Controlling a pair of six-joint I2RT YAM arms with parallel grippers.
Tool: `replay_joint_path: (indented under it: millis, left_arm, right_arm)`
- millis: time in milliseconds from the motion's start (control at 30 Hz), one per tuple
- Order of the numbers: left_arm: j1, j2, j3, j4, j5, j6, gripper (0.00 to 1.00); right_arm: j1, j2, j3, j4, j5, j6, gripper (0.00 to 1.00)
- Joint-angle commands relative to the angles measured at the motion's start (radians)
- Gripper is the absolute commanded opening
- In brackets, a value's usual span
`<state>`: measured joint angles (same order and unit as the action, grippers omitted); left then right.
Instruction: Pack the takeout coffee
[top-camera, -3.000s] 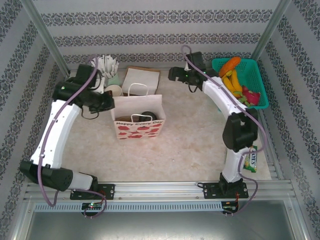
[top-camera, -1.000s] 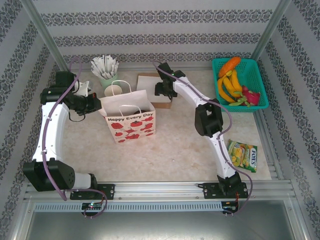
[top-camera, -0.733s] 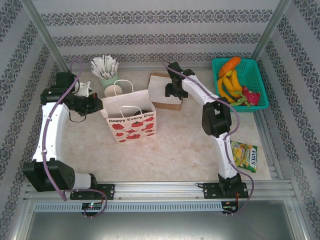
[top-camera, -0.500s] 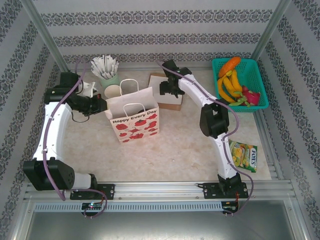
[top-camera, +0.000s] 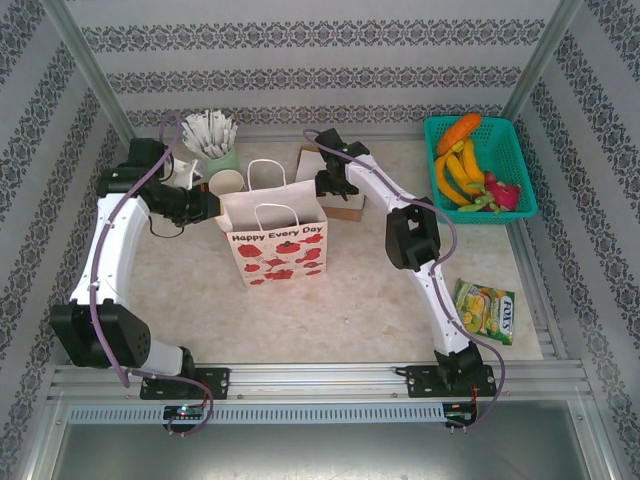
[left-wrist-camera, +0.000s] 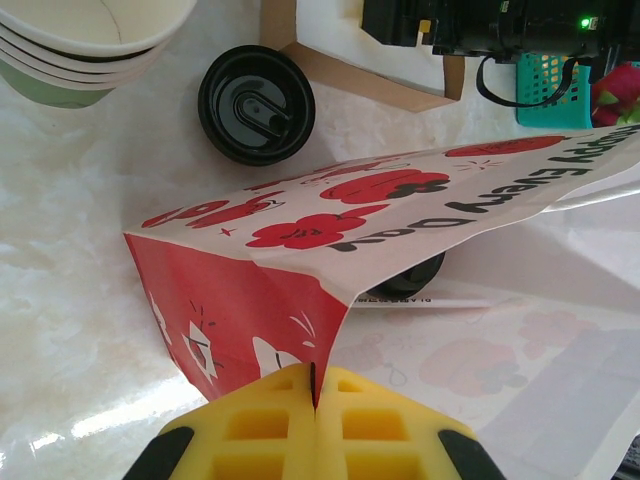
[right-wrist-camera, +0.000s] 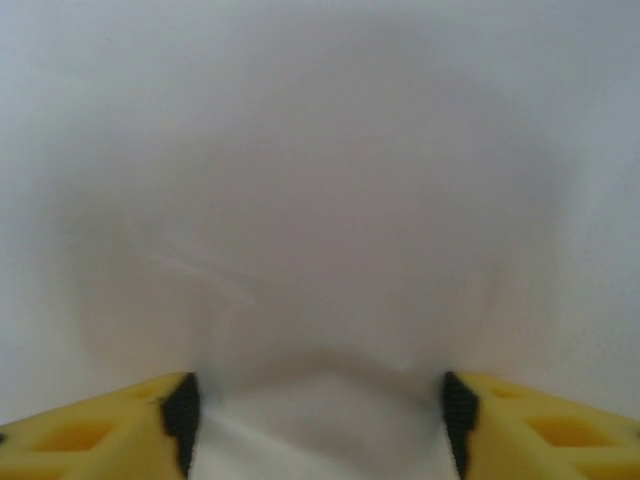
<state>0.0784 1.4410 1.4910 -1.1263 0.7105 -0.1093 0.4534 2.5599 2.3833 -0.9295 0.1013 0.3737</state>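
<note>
Nearest the arm bases, a yellow-green sweets packet (top-camera: 486, 309) is lying on the counter (top-camera: 370, 280) at the right. Further in, a white paper bag (top-camera: 277, 250) printed with red strawberries is standing mid-counter. The left end effector (left-wrist-camera: 315, 385) is pinching the bag's upper left edge, its yellow pads pressed together on the paper. The right end effector (right-wrist-camera: 320, 400) is hovering at the bag's far right corner with its pads spread apart. It is facing a blurred white surface, and whether it is touching that cannot be told.

Just beyond the bag's printed wall, a loose cup lid is lying on the counter outside the bag, between a stack of cream cups (left-wrist-camera: 90, 30) and a cardboard box (left-wrist-camera: 360, 82). From above it is showing a round, glossy black top with a raised rim and a sunken centre; there is no cup beneath. A second dark round shape (left-wrist-camera: 408, 280) is peeking from under the bag's wall.

Farthest back, a green cup of wrapped sticks (top-camera: 215, 140) and a teal fruit basket (top-camera: 505, 140) are standing.
</note>
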Motion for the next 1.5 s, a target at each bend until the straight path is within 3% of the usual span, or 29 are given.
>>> replay_joint_path:
  millis: [0, 333, 767, 1067, 1333, 1467]
  left_arm:
    - [-0.005, 0.014, 0.017, 0.006, -0.008, 0.016, 0.05]
    - [-0.006, 0.036, 0.028, -0.004, -0.017, 0.016, 0.05]
    - [-0.016, 0.035, 0.034, -0.011, 0.012, 0.011, 0.05]
    - [-0.103, 0.084, 0.079, -0.009, -0.011, 0.003, 0.05]
    - [-0.166, 0.161, 0.151, -0.007, -0.020, -0.001, 0.04]
    - [-0.178, 0.195, 0.170, 0.006, -0.011, -0.010, 0.04]
  right_arm:
    - [-0.005, -0.007, 0.024, -0.014, 0.013, -0.030, 0.55]
    - [-0.007, -0.068, 0.017, -0.010, 0.079, -0.081, 0.12]
    - [-0.064, -0.214, -0.262, 0.035, 0.089, -0.089, 0.00]
    - [-0.164, -0.339, -0.525, 0.101, 0.141, -0.119, 0.00]
    - [-0.288, -0.422, -0.626, 0.101, 0.187, -0.124, 0.00]
    - [-0.298, -0.477, -0.660, 0.131, 0.109, -0.141, 0.00]
